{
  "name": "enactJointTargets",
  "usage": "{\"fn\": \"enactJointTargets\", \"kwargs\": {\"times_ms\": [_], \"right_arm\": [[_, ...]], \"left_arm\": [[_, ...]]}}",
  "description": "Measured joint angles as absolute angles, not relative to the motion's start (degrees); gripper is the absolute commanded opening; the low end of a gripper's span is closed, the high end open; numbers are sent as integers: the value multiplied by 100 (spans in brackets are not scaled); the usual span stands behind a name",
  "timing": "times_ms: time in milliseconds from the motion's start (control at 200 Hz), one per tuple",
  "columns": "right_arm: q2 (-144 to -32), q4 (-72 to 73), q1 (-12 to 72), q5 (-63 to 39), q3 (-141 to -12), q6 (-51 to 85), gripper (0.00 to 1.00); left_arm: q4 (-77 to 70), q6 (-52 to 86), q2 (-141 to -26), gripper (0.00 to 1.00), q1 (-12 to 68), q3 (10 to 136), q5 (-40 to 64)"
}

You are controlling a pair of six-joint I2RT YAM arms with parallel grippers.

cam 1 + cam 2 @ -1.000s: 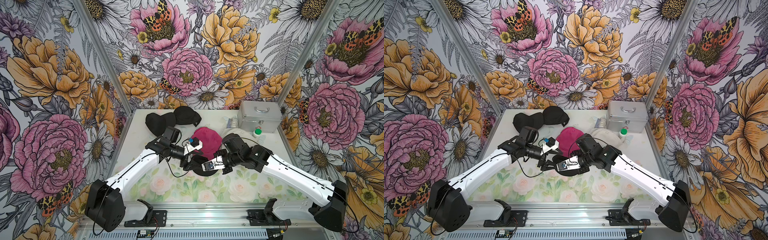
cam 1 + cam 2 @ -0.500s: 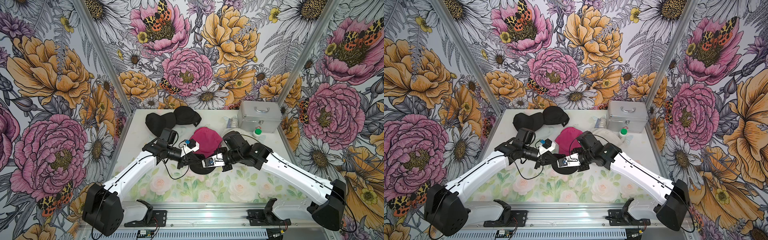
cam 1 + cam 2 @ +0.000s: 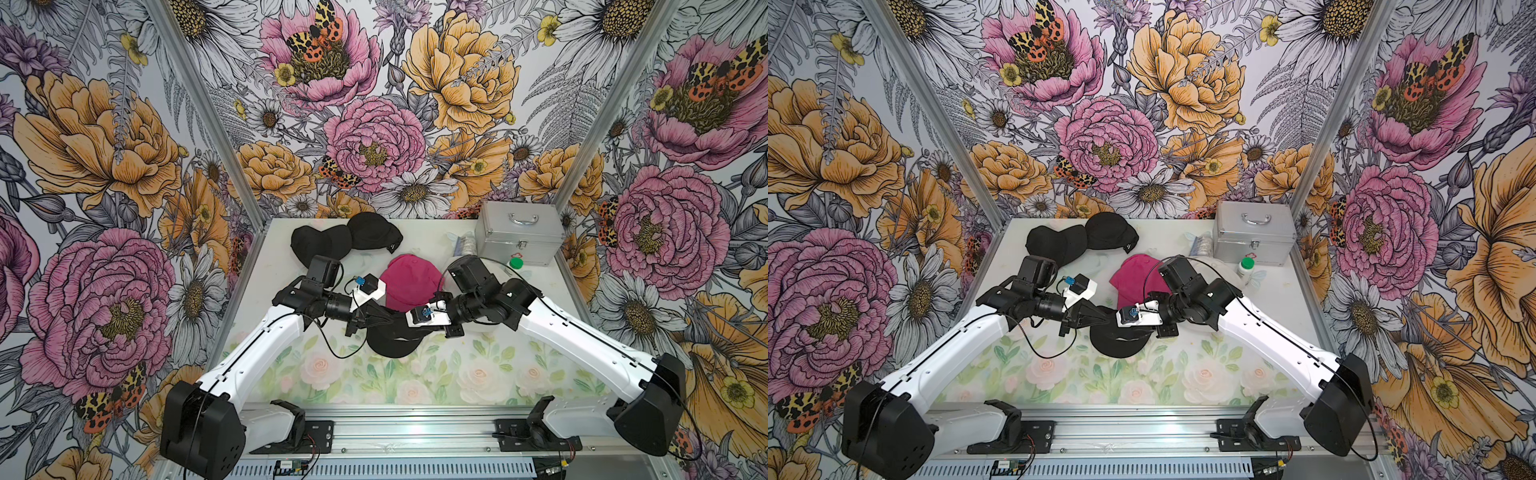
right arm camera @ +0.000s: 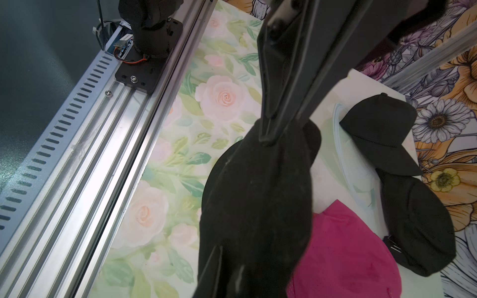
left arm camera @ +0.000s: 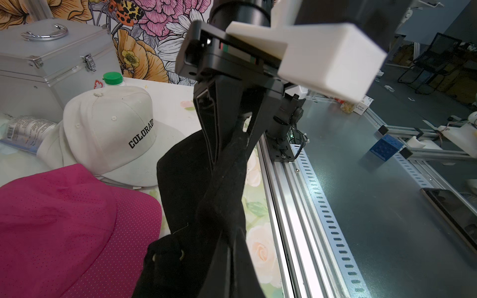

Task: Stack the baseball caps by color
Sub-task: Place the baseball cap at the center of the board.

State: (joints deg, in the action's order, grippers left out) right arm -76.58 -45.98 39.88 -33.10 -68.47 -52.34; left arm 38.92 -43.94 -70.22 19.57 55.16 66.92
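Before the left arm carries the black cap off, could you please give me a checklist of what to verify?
1. Left gripper shut on the black cap: ok.
2. Right gripper free of the black cap: cannot tell; its fingers lie against the fabric.
3. Black pile at the back, two caps overlapping, open on top: ok.
4. Black cap clear of the pink cap: cannot tell; they sit close together.
5. White cap and case away from the way to the black pile: ok.
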Motion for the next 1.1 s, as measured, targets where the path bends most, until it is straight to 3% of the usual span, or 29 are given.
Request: {"fn": "enactJointTargets", "kwargs": {"times_ms": [395,435,480,815,1100], "right_arm": [[-7756,-4950,3395,-3667,-6713,-5231,19],[-7754,-4954,3334,-3677,-6678,-5227,15],[-7754,-4958,3291,-3695,-6654,-5194,2],[-8027,-5109,3234,-3813,-6967,-5039,0],[-9544,-5024,3573,-3374,-8589,-3828,0]], "left_arm": [[3918,-4322,-7135,0,1767,5749,6825],[3911,-4241,-7150,0,1782,5789,6766],[3833,-4112,-7159,0,1831,5817,6637],[2285,-2403,-6692,0,2364,5422,4265],[1763,-204,-6484,0,2008,5030,2314]]}}
